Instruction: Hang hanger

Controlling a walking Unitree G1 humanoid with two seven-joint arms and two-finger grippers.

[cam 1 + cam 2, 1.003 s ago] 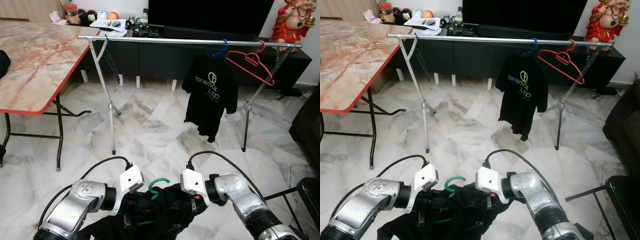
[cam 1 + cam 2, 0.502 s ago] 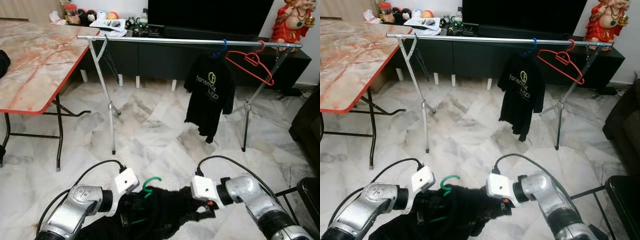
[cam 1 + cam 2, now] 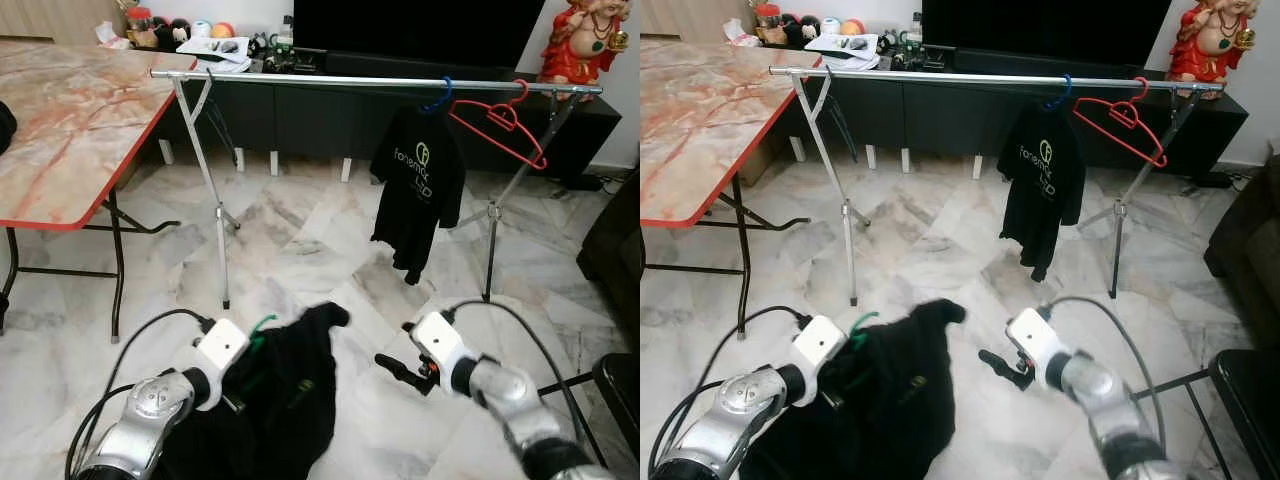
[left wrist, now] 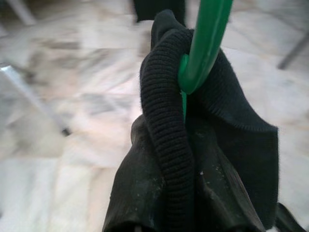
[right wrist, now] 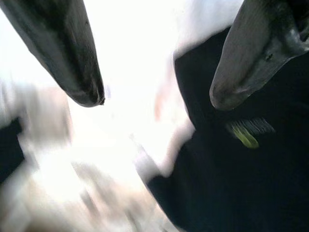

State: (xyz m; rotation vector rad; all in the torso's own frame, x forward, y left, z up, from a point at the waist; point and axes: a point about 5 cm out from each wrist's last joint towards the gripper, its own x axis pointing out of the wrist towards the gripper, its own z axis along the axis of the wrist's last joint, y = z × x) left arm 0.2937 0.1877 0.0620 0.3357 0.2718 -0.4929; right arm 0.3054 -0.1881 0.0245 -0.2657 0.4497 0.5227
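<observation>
I see marble floor (image 3: 300,250), rail (image 3: 330,80) ahead, desk (image 3: 70,110) left. Left pincer (image 3: 245,350) holds green hanger (image 4: 205,43) with black shirt (image 3: 285,395); right pincer (image 3: 385,363) spread, empty.

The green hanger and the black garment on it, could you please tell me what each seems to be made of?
The green hanger looks like smooth moulded plastic, given its glossy, even surface. The black garment looks like knitted fabric, probably cotton: its collar shows ribbing, and it folds limply.
</observation>
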